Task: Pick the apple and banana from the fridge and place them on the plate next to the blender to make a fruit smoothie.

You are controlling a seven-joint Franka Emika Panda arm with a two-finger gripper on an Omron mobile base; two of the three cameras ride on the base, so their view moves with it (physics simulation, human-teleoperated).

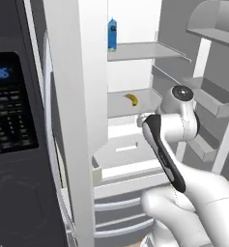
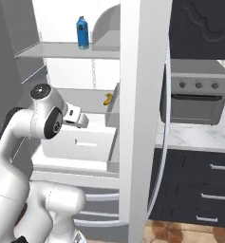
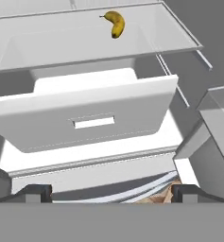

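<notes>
**Arm at open fridge, banana on shelf**

Fridge (image 1: 135, 144) doors open. Banana (image 3: 114, 23) lies on a grey middle shelf (image 1: 130, 108), above a white drawer (image 3: 85, 123). Blue bottle (image 1: 112, 34) stands upright on the shelf above. Gripper (image 3: 108, 193) faces the drawer front, well short of the banana; fingers (image 3: 38, 191) spread wide, nothing between them. Microwave (image 1: 9, 101) left of the fridge.

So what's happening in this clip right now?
The white arm is reaching into the open fridge. Its end effector hangs open and empty in front of a white drawer. The banana lies untouched on the grey shelf above that drawer, and a blue bottle stands one shelf higher.
</notes>
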